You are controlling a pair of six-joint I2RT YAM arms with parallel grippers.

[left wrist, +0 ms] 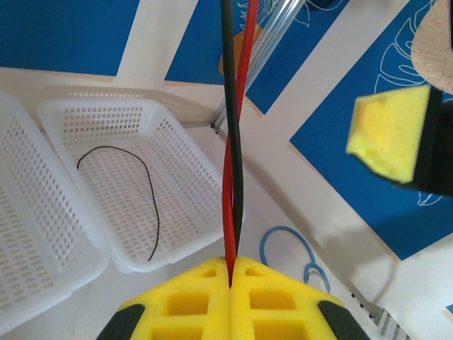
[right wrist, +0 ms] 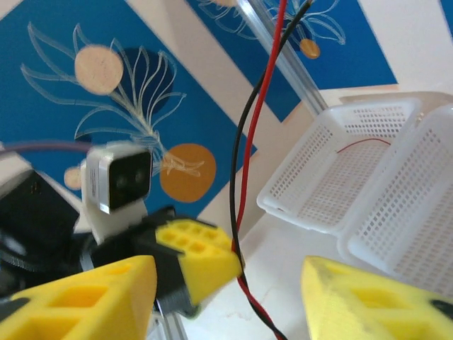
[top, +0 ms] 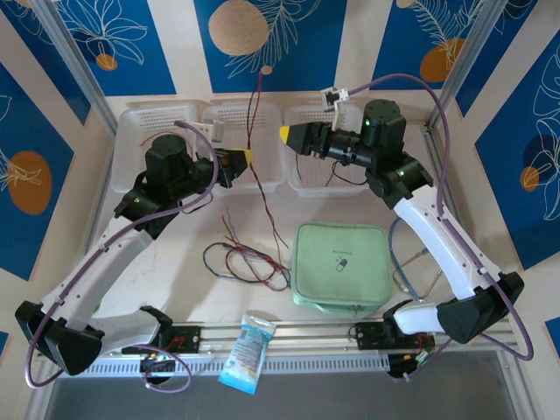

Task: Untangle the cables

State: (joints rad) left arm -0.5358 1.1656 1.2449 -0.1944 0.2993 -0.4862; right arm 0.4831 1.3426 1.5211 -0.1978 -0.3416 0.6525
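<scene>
Blue leaf-print panels (top: 302,39) back a white table (top: 175,293) with 3 baskets (top: 131,112) along its far edge. The left gripper (left wrist: 231,265) is pressed together on a twisted red-and-black pair (left wrist: 232,170), which rises straight from its fingertips. Below the pinch, the pair trails down to the loose tangle (top: 249,261) on the table, in front of the baskets. The right gripper (right wrist: 223,290) stands spread, facing the pair close to the left's pinch. To do this well, we judge the right should close on 1 wire only, just beside that pinch. It should then draw away slowly along the twist, so the 2 strands unwind rather than cinch tighter.
</scene>
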